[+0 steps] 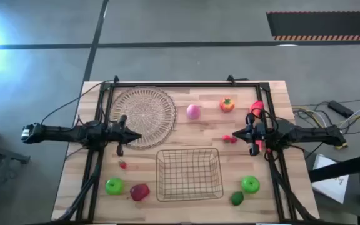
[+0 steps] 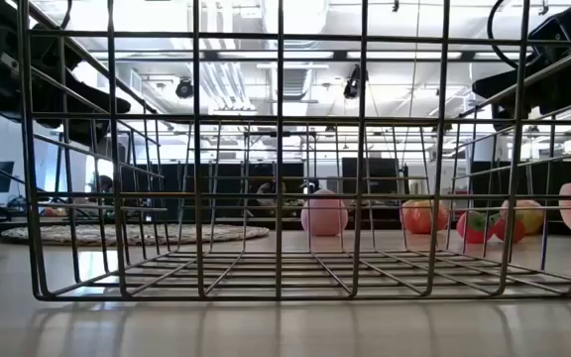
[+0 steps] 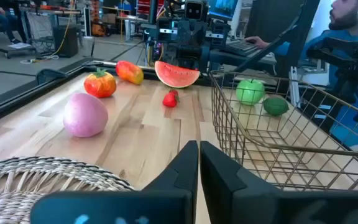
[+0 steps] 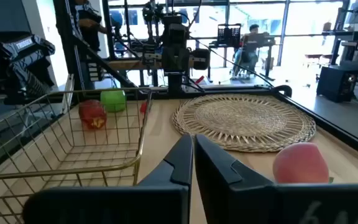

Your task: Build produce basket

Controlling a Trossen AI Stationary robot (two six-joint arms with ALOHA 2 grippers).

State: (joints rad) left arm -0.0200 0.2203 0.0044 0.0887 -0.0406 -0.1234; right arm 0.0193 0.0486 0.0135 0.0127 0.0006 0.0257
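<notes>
The wire basket (image 1: pixel 189 151) stands empty on the near middle of the table, filling the low view (image 2: pixel 281 288). Around it lie a green apple (image 1: pixel 114 185) and a red apple (image 1: pixel 139 192) to its left, and a green apple (image 1: pixel 250 184) and a dark green piece (image 1: pixel 237 199) to its right. Farther back lie the pink peach (image 1: pixel 193 111), the orange tomato (image 1: pixel 227 104), the watermelon slice (image 3: pixel 177 73) and red berries (image 1: pixel 230 139). My left gripper (image 1: pixel 136 134) hovers shut over the woven mat's near edge. My right gripper (image 1: pixel 227 137) hovers shut beside the berries.
The round woven mat (image 1: pixel 144 114) lies flat at the far left. One more small red berry (image 1: pixel 123 165) lies left of the basket. A black frame (image 1: pixel 186 83) runs along the table's far edge and sides. Bare wood shows between the mat and the basket.
</notes>
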